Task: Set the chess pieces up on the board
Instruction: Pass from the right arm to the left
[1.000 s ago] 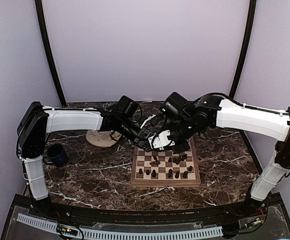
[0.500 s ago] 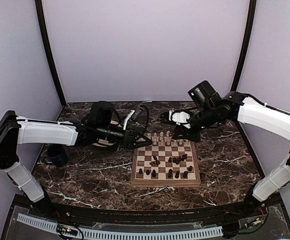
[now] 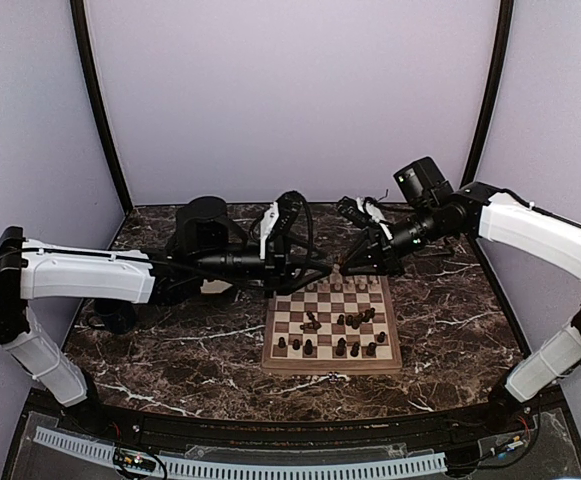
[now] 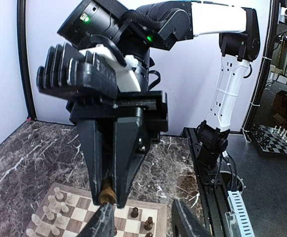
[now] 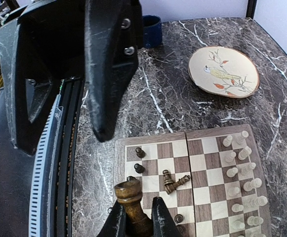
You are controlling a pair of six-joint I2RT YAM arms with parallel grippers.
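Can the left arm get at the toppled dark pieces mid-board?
Probably yes: left gripper, open and empty, hangs above the board's far side with a clear way down; right gripper, holding a dark piece, crowds it.

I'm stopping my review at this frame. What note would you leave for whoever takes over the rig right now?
Left gripper: open and empty, facing the right one.
Right gripper: shut on one dark piece, held above the board.
Pale pieces: standing in roughly two rows along the far edge.
Dark pieces: scattered over the near half, with a toppled pair.
Done: the pale side looks set.
Left: place the held piece, right the fallen ones, and line up the dark side.
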